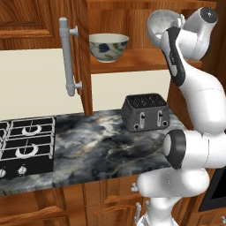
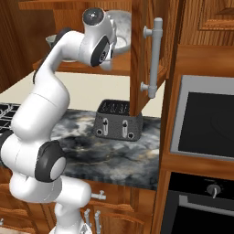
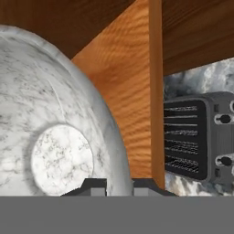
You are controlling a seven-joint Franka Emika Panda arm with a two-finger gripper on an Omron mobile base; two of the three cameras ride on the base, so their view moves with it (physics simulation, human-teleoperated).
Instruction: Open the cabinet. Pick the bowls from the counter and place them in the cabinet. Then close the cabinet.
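Note:
The cabinet stands open, its left door and right door swung out toward me. On its shelf, at the left, sits the cream bowl with the leaf pattern. The speckled whitish-grey bowl hangs tilted on its side above the right part of the shelf, partly behind my arm. In the hand view this bowl looms large, and my gripper is shut on its rim. The dark marble counter lies below.
A dark toaster stands on the counter under the cabinet, close to the right door's lower edge. The black gas hob is at the left. A built-in oven fills the wooden column on the right. Drawers run below the counter.

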